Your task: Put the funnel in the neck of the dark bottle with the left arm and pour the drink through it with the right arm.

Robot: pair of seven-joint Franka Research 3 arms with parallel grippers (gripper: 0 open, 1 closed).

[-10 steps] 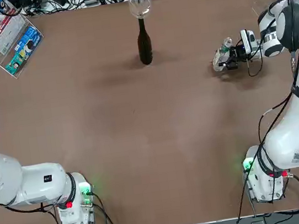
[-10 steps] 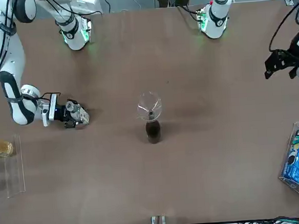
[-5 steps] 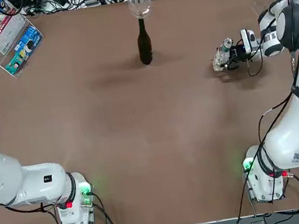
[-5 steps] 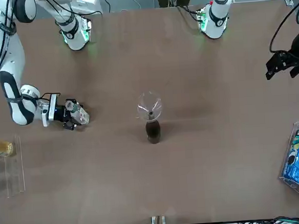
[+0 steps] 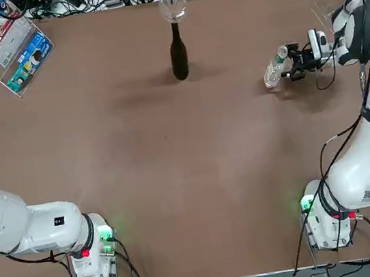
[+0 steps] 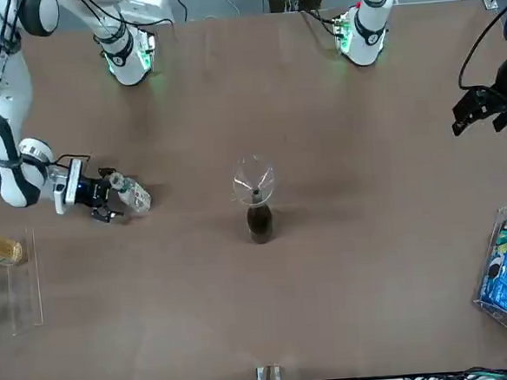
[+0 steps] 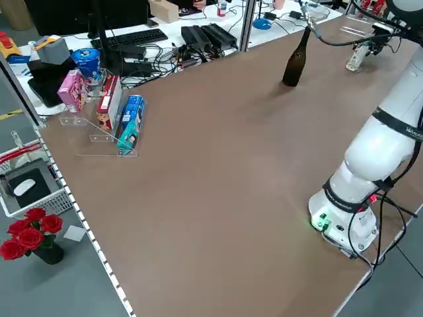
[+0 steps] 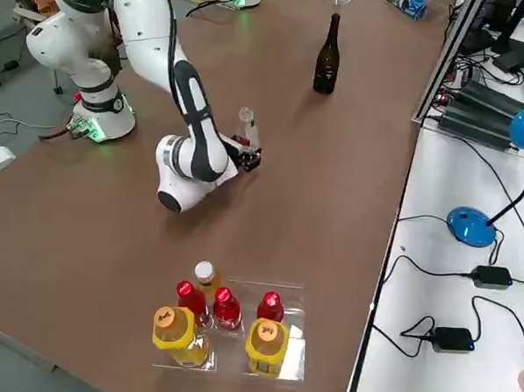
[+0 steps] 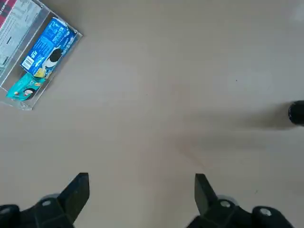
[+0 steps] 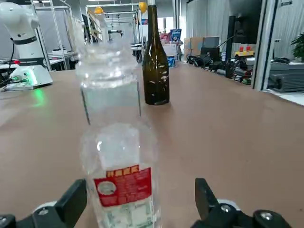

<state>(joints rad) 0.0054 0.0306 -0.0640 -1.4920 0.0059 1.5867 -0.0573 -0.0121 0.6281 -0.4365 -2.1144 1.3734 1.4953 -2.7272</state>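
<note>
Both pincer fingers (image 10: 71, 202) clear the drink (image 10: 121, 175).

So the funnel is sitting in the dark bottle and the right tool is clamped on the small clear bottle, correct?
Not clamped. The funnel does sit in the dark bottle, but the right tool is open, its fingers apart from the small clear bottle, as the right wrist view shows.

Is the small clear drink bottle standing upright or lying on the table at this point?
Upright. The drink bottle stands on its base on the table, its neck pointing up, between the open fingers of the right gripper.
</note>
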